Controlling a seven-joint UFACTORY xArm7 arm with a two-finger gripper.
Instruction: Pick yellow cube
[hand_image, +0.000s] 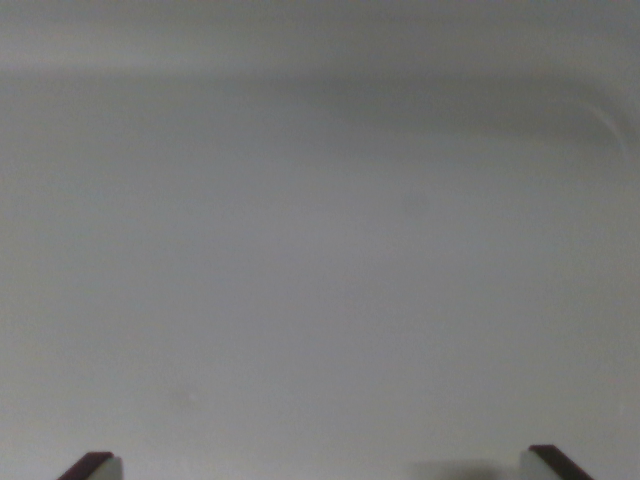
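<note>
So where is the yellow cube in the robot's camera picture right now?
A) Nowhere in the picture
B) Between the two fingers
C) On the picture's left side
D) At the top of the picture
A: the wrist view shows only a plain grey surface and the gripper with its two fingertips far apart at the bottom corners, no cube.

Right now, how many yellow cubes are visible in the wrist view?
0. Only a bare grey surface and the gripper fingertips at the bottom corners show; a cube may lie outside the view.
</note>
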